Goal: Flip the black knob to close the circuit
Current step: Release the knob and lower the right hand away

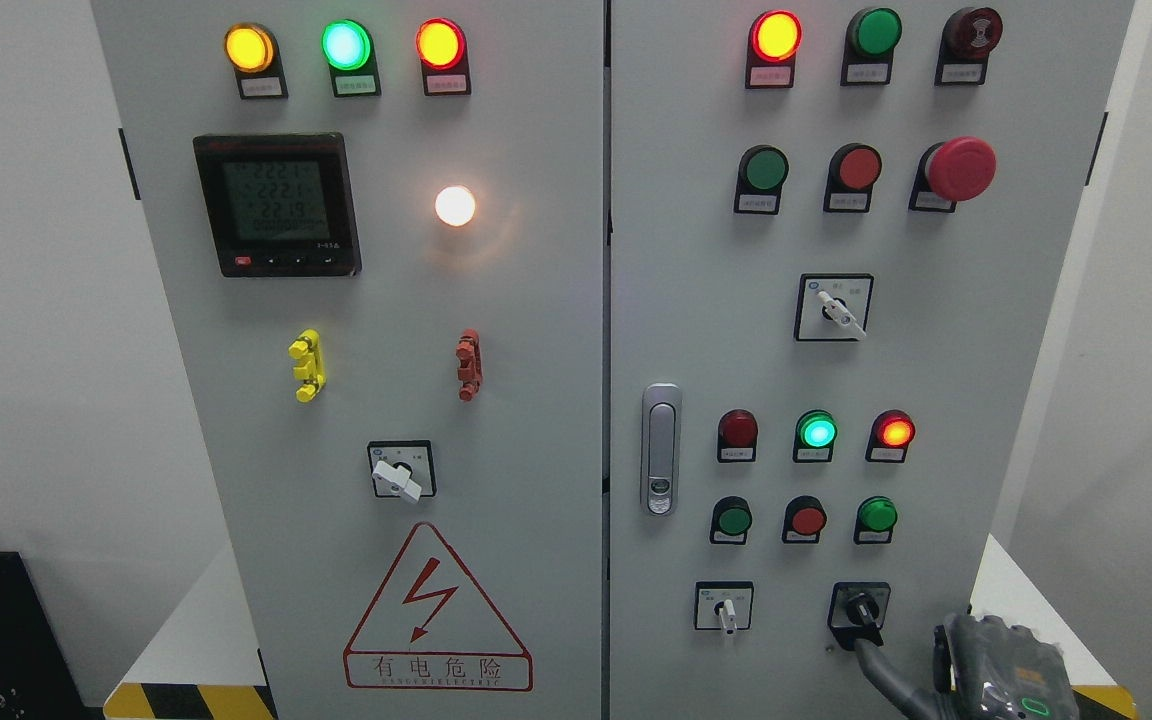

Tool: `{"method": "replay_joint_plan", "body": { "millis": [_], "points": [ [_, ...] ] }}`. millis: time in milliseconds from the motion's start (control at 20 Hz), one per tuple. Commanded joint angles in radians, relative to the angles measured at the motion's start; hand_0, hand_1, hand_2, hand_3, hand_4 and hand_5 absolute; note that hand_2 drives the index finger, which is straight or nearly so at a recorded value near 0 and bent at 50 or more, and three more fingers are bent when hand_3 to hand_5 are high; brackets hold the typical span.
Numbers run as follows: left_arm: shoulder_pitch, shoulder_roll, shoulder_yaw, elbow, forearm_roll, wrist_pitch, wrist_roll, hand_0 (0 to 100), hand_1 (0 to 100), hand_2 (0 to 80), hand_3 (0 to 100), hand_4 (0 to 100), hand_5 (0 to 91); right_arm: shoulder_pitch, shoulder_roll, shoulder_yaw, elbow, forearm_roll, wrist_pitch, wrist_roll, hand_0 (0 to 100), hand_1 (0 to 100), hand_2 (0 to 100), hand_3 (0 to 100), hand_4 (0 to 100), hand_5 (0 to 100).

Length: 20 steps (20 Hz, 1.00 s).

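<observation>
Black knob (860, 607) on right cabinet door (696, 330), frame's 5 o'clock; handle pointing toward 5 o'clock. Right hand (976, 665) entering from 5 o'clock corner, one finger (876, 660) touching knob's lower edge; grasp or mere contact: cannot tell.

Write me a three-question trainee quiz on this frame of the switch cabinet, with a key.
1. True or false: the right hand reaches a finger to the black knob.
2. Which door of the cabinet carries the digital meter? A) left door B) right door C) neither
3. Fill in: the large mushroom-shaped emergency stop button is coloured ____.

Key: 1 true. The hand enters at the lower right and one finger touches the knob. 2 A. The meter sits on the left door, under the three lit lamps. 3 red.
</observation>
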Motion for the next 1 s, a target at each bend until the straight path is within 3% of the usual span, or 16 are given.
{"method": "replay_joint_plan", "body": {
  "millis": [0, 250, 400, 500, 550, 650, 700, 750, 800, 850, 900, 950],
  "points": [
    [0.0, 0.001, 0.011, 0.0, 0.008, -0.001, 0.0, 0, 0, 0.0, 5, 3, 0.0, 0.032, 0.018, 0.048, -0.014, -0.002, -0.006, -0.019, 0, 0, 88, 100, 81, 88],
    [0.0, -0.001, 0.011, 0.0, 0.008, -0.001, 0.0, 0, 0, 0.0, 5, 2, 0.0, 0.069, 0.023, 0.041, -0.048, -0.022, -0.011, -0.05, 0, 0, 88, 100, 81, 87],
    [0.0, -0.001, 0.011, 0.0, 0.008, 0.0, 0.0, 0, 0, 0.0, 5, 2, 0.0, 0.133, 0.041, 0.028, -0.111, -0.202, -0.019, -0.099, 0, 0, 82, 100, 78, 84],
    [0.0, -0.001, 0.011, 0.0, 0.008, -0.001, 0.0, 0, 0, 0.0, 5, 2, 0.0, 0.185, 0.075, -0.018, -0.166, -0.326, -0.028, -0.1, 0, 0, 75, 97, 80, 80],
    [0.0, 0.001, 0.011, 0.0, 0.008, -0.001, 0.0, 0, 0, 0.0, 5, 2, 0.0, 0.213, 0.109, -0.056, -0.192, -0.392, -0.063, -0.099, 0, 0, 73, 97, 80, 77],
    [0.0, -0.001, 0.011, 0.0, 0.008, -0.001, 0.0, 0, 0, 0.0, 5, 2, 0.0, 0.263, 0.168, -0.133, -0.217, -0.533, -0.2, -0.096, 0, 4, 56, 85, 69, 59],
    [0.0, 0.001, 0.011, 0.0, 0.008, -0.001, 0.0, 0, 0, 0.0, 5, 2, 0.0, 0.286, 0.178, -0.177, -0.218, -0.618, -0.271, -0.09, 0, 5, 53, 81, 66, 54],
    [0.0, -0.001, 0.011, 0.0, 0.008, -0.001, 0.0, 0, 0, 0.0, 5, 2, 0.0, 0.311, 0.176, -0.202, -0.221, -0.72, -0.326, -0.087, 0, 6, 42, 65, 53, 35],
    [0.0, -0.001, 0.011, 0.0, 0.008, -0.001, 0.0, 0, 0, 0.0, 5, 2, 0.0, 0.335, 0.178, -0.213, -0.221, -0.834, -0.359, -0.076, 0, 7, 35, 57, 46, 25],
    [0.0, 0.001, 0.011, 0.0, 0.008, -0.001, 0.0, 0, 0, 0.0, 5, 3, 0.0, 0.361, 0.178, -0.219, -0.227, -0.943, -0.367, -0.055, 0, 7, 35, 56, 46, 24],
    [0.0, -0.001, 0.011, 0.0, 0.008, -0.001, 0.0, 0, 0, 0.0, 5, 3, 0.0, 0.387, 0.178, -0.227, -0.24, -1.035, -0.367, -0.026, 0, 7, 24, 40, 35, 18],
    [0.0, 0.001, 0.011, 0.0, 0.008, -0.001, 0.0, 0, 0, 0.0, 5, 3, 0.0, 0.412, 0.176, -0.245, -0.24, -1.107, -0.37, 0.004, 0, 7, 19, 34, 31, 15]
  ]
}}
